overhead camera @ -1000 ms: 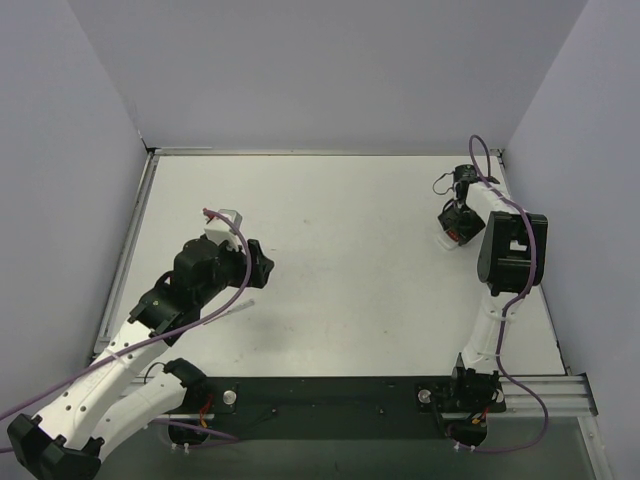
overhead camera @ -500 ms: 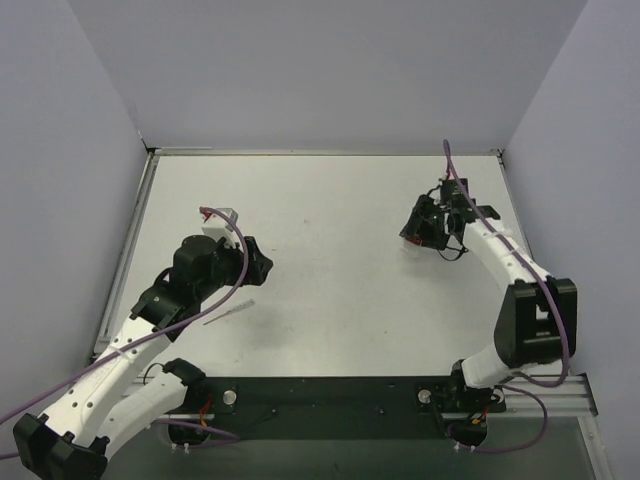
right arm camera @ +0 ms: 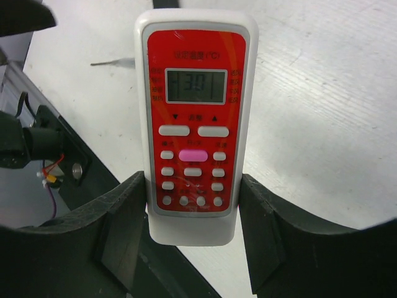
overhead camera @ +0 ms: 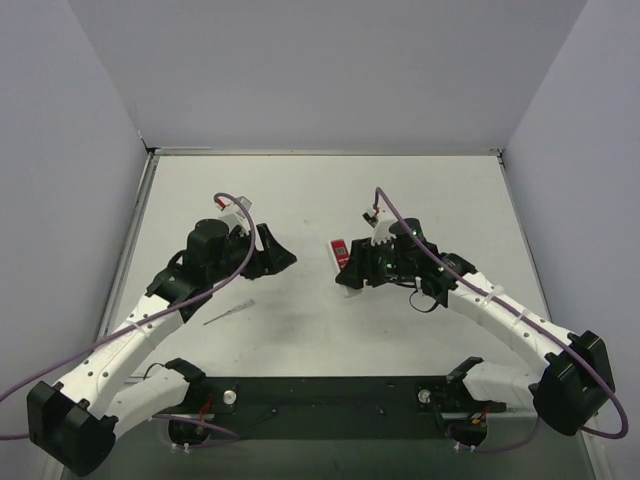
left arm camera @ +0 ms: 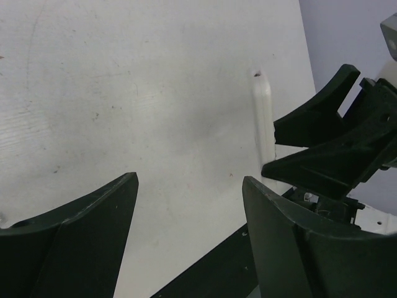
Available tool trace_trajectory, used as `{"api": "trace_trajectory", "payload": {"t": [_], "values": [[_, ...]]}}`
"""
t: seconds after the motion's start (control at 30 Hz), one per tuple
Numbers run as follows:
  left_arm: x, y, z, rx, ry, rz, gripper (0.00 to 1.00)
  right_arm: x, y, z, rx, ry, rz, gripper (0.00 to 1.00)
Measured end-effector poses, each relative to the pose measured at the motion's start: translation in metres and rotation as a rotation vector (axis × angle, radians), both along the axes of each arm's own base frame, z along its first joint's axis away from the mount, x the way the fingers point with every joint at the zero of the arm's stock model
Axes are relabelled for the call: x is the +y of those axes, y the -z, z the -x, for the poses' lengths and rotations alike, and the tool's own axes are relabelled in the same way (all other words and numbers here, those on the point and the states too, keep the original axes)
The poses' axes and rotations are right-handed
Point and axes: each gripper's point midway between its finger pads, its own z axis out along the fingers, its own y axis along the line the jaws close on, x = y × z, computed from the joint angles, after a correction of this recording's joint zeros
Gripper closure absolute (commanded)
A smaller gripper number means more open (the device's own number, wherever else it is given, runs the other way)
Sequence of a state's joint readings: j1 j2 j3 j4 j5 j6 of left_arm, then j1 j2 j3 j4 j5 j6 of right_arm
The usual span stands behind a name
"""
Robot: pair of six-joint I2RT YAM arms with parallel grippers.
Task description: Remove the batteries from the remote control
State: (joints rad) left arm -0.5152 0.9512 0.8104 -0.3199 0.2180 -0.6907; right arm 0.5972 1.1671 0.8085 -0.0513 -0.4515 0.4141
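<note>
Right gripper (right arm camera: 193,189) clamped on the remote control (right arm camera: 196,124), mid-table.
Remote control was pinched by its button end, above the table (overhead camera: 400,190), red face up, display end pointing to the far side. Left gripper (left arm camera: 189,183) stood wide, empty, just left of it, not touching. Thin pale stick (overhead camera: 230,312) lay near-left.

I see soft, even light on the table (overhead camera: 400,190), only faint shadows; left wrist fingers (left arm camera: 74,242) at six o'clock look slightly blurred.
</note>
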Motion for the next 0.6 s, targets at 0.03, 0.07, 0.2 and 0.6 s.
{"api": "trace_trajectory", "payload": {"t": [0.03, 0.07, 0.2, 0.6], "values": [[-0.003, 0.001, -0.001, 0.011, 0.005, 0.011, 0.21, 0.005, -0.001, 0.005, -0.003, -0.021, -0.001, 0.79], [-0.006, 0.001, -0.002, 0.020, 0.011, 0.022, 0.21, 0.009, -0.001, 0.009, -0.005, -0.039, -0.001, 0.80], [-0.021, 0.004, -0.005, 0.072, 0.039, 0.082, 0.21, 0.020, 0.000, 0.023, -0.008, -0.091, 0.004, 0.81], [-0.050, 0.009, -0.006, 0.158, 0.097, 0.192, 0.30, 0.040, 0.006, 0.047, -0.012, -0.165, 0.030, 0.81]]}}
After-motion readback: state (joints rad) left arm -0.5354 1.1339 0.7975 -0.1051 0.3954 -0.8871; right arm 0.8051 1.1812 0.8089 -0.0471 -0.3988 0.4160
